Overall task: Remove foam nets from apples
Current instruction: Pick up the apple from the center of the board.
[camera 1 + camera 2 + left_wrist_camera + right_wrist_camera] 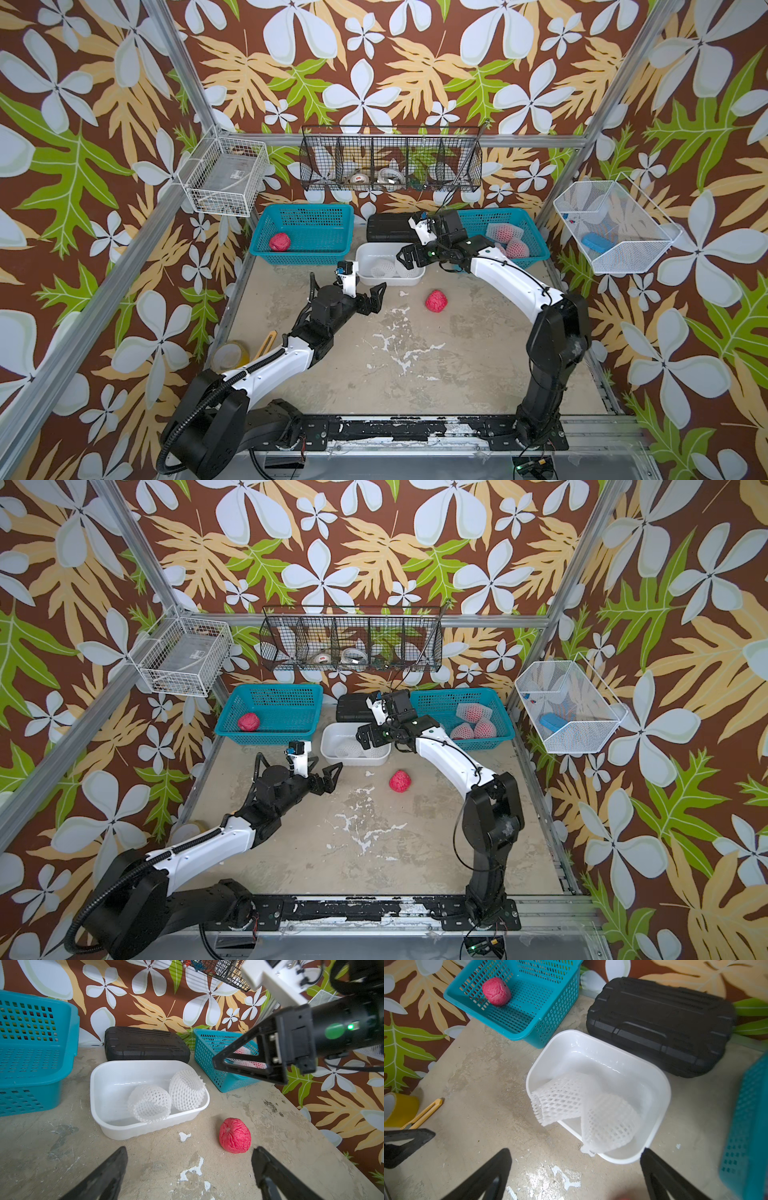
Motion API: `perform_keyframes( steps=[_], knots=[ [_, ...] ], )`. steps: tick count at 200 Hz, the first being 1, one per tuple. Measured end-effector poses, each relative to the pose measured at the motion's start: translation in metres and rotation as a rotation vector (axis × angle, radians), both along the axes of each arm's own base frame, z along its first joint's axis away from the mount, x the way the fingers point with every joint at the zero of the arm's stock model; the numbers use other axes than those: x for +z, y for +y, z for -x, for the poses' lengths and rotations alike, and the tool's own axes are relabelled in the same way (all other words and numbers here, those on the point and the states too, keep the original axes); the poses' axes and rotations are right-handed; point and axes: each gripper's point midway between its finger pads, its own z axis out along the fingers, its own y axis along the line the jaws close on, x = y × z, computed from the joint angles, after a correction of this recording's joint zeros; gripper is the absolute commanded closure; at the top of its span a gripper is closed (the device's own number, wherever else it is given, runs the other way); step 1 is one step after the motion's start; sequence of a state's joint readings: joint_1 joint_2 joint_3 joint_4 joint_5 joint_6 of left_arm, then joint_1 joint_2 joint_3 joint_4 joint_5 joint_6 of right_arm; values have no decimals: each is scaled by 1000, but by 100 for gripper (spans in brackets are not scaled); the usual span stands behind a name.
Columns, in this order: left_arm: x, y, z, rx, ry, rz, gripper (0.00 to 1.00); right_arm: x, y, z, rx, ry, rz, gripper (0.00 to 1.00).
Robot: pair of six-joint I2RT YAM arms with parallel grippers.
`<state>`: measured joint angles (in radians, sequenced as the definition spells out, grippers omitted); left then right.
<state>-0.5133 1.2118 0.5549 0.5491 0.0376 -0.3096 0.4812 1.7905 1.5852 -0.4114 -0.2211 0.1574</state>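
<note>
One bare red apple lies on the table. Another apple sits in the left teal basket. Apples in foam nets fill the right teal basket. Two empty foam nets lie in the white tub; one droops over its rim. My right gripper hovers open over the tub's right end, holding nothing. My left gripper is open just in front of the tub's left end, the bare apple near one fingertip.
A black case stands behind the tub. A yellow tape roll and a utility knife lie by the left arm. Wire baskets hang on the back wall and side walls.
</note>
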Motion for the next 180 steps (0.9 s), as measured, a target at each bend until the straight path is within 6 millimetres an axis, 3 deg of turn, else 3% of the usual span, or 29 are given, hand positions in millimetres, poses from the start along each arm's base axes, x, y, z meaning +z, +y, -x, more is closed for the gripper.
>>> perform_keyframes(
  steps=[24, 53, 79, 97, 127, 180],
  knots=[
    [6, -2, 3, -20, -10, 10, 5, -8, -33, 29, -67, -10, 10, 4],
    [6, -6, 8, -41, -3, 9, 5, -66, -75, 61, -141, 118, 72, 6],
    [-10, -6, 17, -60, 24, -1, 3, -108, -87, 84, -143, 213, 110, 4],
    [-17, -4, 19, -61, 37, -9, 2, -125, -86, 83, -140, 244, 118, 4],
    [-12, -5, 20, -64, 24, -2, 1, -151, -84, 68, -158, 271, 150, 4],
    [-9, -2, 22, -60, 7, -10, 1, -171, -75, 51, -157, 289, 151, 13]
  ],
)
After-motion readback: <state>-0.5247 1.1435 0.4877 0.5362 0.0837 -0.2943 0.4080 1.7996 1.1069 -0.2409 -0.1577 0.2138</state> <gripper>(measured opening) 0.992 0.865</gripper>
